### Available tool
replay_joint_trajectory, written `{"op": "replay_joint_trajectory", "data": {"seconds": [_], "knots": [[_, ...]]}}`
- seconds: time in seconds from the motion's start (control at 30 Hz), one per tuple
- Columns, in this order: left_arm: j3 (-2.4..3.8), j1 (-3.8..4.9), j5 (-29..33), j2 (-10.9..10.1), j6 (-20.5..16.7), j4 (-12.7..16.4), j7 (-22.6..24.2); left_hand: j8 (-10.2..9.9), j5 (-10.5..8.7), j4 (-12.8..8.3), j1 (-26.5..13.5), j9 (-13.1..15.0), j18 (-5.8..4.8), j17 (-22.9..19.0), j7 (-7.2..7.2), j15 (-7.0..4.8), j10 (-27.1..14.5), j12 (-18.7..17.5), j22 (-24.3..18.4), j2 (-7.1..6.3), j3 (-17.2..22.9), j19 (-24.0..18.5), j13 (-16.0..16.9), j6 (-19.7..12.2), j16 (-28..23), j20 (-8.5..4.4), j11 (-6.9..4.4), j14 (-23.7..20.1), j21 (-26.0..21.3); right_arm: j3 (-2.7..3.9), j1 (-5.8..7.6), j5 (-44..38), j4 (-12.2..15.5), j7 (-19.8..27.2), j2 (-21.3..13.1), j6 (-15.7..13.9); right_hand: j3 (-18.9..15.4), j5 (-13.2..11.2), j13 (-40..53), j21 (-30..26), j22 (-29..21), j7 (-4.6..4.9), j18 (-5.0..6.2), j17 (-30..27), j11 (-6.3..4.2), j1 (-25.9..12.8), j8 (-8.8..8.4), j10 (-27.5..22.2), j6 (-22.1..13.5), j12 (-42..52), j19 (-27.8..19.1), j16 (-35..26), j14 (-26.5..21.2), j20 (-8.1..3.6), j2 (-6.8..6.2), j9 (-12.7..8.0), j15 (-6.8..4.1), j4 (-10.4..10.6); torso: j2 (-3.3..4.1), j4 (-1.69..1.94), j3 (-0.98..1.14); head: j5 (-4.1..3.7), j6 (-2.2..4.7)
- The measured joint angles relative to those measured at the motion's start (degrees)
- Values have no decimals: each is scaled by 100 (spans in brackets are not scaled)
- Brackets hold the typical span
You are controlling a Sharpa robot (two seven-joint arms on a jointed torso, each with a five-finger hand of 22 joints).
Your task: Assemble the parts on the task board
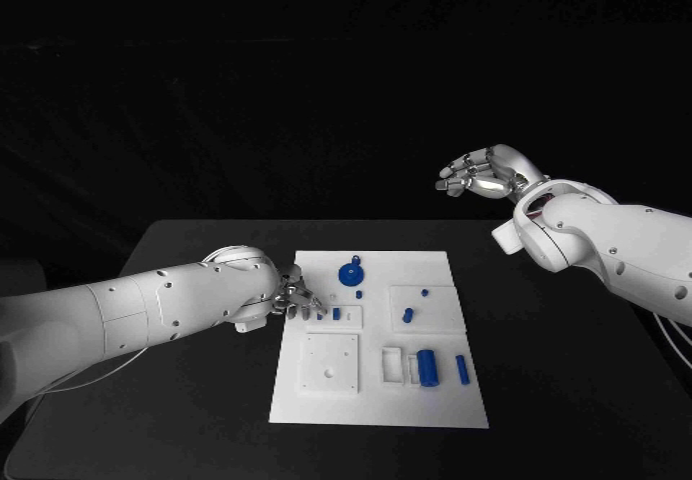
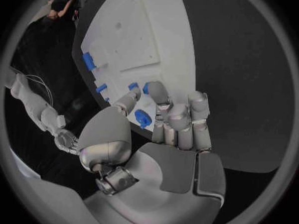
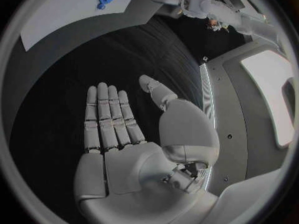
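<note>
Left hand [image 1: 289, 297] sits low at the task board's [image 1: 433, 410] left edge, fingers reaching onto it, though I cannot tell whether they grip anything. Across the board, small blue parts [image 1: 426, 367] lie scattered, with a round blue part [image 1: 351, 272] near the far edge. They look light, stiff and smooth: pinch them by the sides. Right hand [image 1: 488, 175] hovers beyond the table's far right corner, holding nothing, fingers loosely curled.

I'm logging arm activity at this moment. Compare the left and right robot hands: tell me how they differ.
The left robot hand sits low at the task board's left edge; the right robot hand is raised beyond the table's far side, away from the board. The left's fingers reach among the blue parts; the right's are loosely curled, holding nothing. Both are silver on white arms.
</note>
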Motion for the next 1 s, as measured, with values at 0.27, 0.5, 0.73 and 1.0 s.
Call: {"op": "replay_joint_trajectory", "data": {"seconds": [0.27, 0.5, 0.73, 1.0], "knots": [[222, -3, 218, -150, -264, 61, 46, -68, 0, 186, -77, 69, 3, 6, 20, -6, -98, -23, -1, -160, -184, -86, -11, -67, -77, 45, 5, -58, 0, 1, 0, 0, -3, 5, -11, 0, -6, 0, -11, 0, 0, 0, 0, 0, 0, 0, 0, 0, 0, 0, 0, 0, 0, 0, 0, 0, 0, 6, -1, 1, 1, -3, 8], [400, 6, 793, -302, -776, 189, 407, -521, 0, -16, 321, -66, -13, -182, 276, 244, -786, -374, -14, -262, -173, -473, -143, -928, -458, 187, 285, -484, -239, 1, 0, 2, -31, 9, -36, 0, -5, 0, -16, 0, 1, 0, 0, 0, 21, 0, 0, 21, 0, 0, 0, -22, 0, 0, 0, -5, 0, 5, -1, 5, 0, -25, 18], [398, 6, 1219, -173, -1288, 180, 1314, -591, 284, -1017, 1774, -223, -312, -527, 580, 564, -1506, -993, -157, 221, 232, -1106, -435, -1283, -1156, 348, 593, -1229, -720, -1, -1, 8, -124, 12, -9, 0, -5, -1, -21, 0, 1, 0, 0, 1, 21, 0, 0, 21, 0, 0, 1, -22, 0, -1, 0, -5, 0, 5, -1, 7, 0, -51, 60], [370, 1, 617, 197, -1882, -18, 2476, -554, 337, -1324, 2636, -541, -332, -797, 683, 861, -1784, -2170, -224, 179, 603, -1310, -990, -1386, -1658, 431, 886, -1401, -1020, -1, -2, 19, -166, 17, 16, 3, -5, -1, -26, 1, 1, 0, 0, 0, 21, 0, 0, 21, 0, -22, 1, -21, 0, -1, 0, -5, 0, 5, 3, 0, -3, -75, 107]]}}
